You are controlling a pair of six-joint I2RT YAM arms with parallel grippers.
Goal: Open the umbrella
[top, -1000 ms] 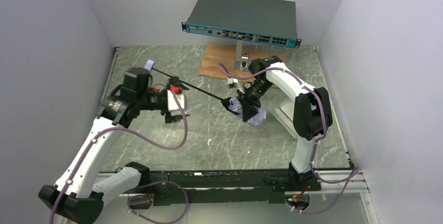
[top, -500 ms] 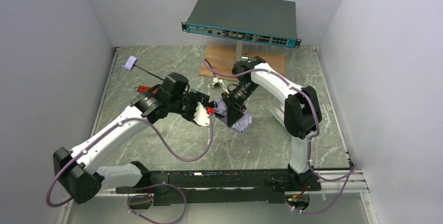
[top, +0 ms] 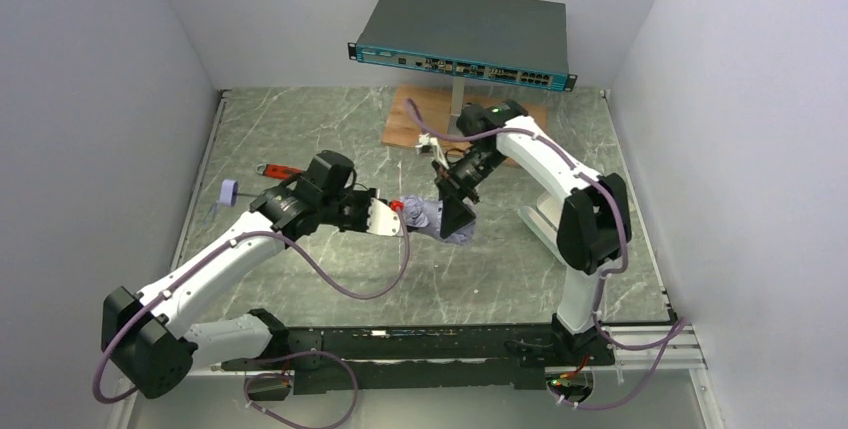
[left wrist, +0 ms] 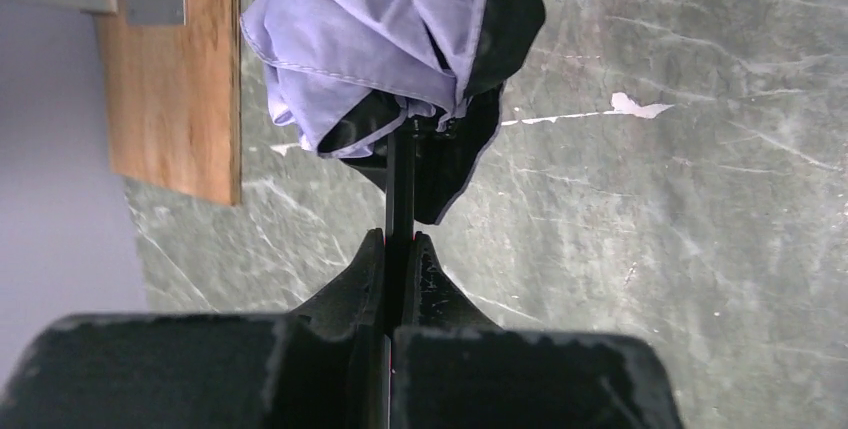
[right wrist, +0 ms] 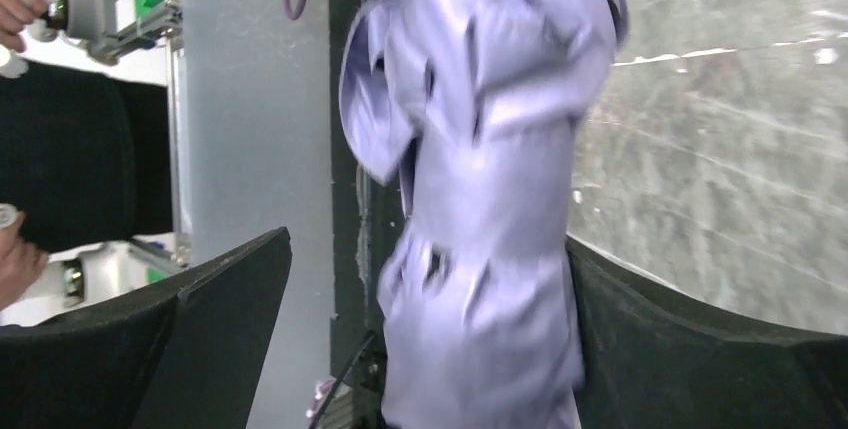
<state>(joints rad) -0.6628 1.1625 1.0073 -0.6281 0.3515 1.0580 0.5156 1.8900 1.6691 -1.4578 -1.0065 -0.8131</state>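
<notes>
The umbrella is folded, its crumpled lavender canopy (top: 432, 219) with black lining lying near the table's middle. Its thin black shaft (left wrist: 400, 184) runs left to the small lavender handle (top: 228, 191). My left gripper (top: 398, 215) is shut on the shaft just behind the canopy (left wrist: 372, 39), the jaws pinching the rod (left wrist: 400, 241). My right gripper (top: 458, 211) hangs over the canopy's far end, open wide. In the right wrist view the blurred fabric (right wrist: 490, 199) hangs between the spread fingers (right wrist: 230, 299), resting against the right one.
A network switch (top: 462, 31) stands on a post over a wooden board (top: 415, 119) at the back. A red-handled tool (top: 280, 171) lies on the marble table (top: 330, 279) behind the left arm. White walls close in on the left, right and back.
My left gripper slid along the shaft toward the canopy and closed on it. My right gripper let go of the canopy and opened wide. The handle swung down and to the left.
</notes>
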